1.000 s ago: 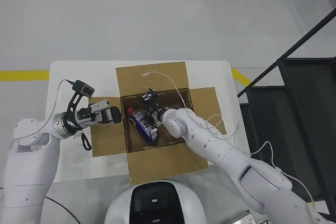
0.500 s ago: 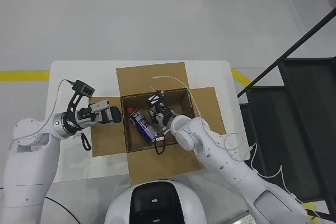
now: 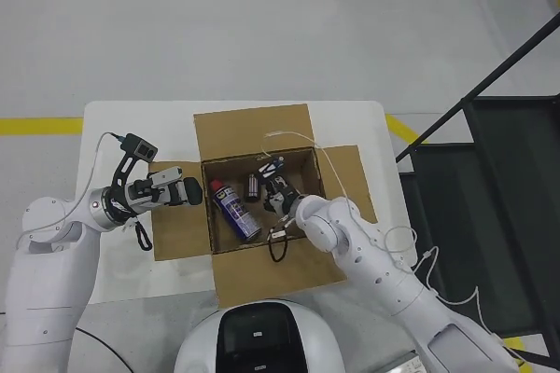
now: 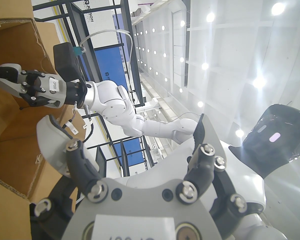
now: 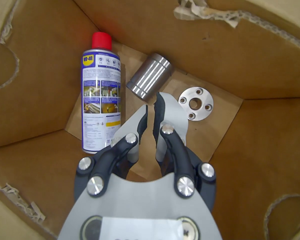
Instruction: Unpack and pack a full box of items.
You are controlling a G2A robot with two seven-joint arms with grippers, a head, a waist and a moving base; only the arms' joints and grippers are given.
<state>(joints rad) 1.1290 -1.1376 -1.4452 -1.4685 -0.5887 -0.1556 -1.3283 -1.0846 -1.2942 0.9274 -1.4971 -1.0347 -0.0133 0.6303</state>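
An open cardboard box (image 3: 252, 126) stands in the middle of the table. On its floor lie a blue spray can with a red cap (image 5: 101, 93) (image 3: 235, 207), a short shiny metal cylinder (image 5: 150, 79) (image 3: 253, 186) and a round metal flange with holes (image 5: 195, 103). My right gripper (image 5: 152, 102) (image 3: 275, 191) hangs inside the box just above the cylinder's near end, shut with nothing held. My left gripper (image 4: 125, 136) (image 3: 182, 186) is open and empty over the box's left flap, facing the box; the left wrist view shows the right gripper (image 4: 12, 81) farther off.
The box's four flaps lie folded out on the white table (image 3: 121, 131). A black metal stair frame (image 3: 504, 149) stands beyond the table's right edge. Bare table surface lies left of and behind the box.
My right arm has shifted to the right inside the box, off the spray can, and the metal cylinder now shows beside the can. The left arm has stayed still.
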